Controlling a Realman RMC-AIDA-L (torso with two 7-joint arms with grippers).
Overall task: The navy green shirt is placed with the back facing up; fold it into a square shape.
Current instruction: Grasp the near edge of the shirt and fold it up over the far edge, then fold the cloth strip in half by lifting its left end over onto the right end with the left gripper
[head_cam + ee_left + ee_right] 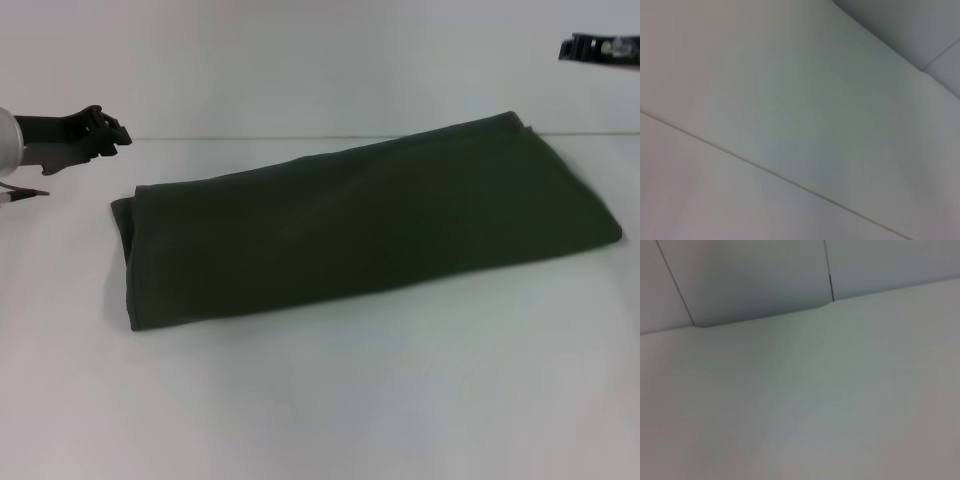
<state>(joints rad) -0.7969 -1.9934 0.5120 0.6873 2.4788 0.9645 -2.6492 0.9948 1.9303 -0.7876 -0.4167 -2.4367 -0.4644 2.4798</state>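
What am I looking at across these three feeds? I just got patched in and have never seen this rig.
It is a two-armed robot with cameras on its head and on each wrist. The head view looks down on a white table, where the navy green shirt lies folded into a long, slightly slanted rectangle, plain side up. The left gripper hovers at the left edge, clear of the cloth. The right gripper shows only at the top right corner. Neither holds anything. Both wrist views show only bare white surface and wall, not the shirt.
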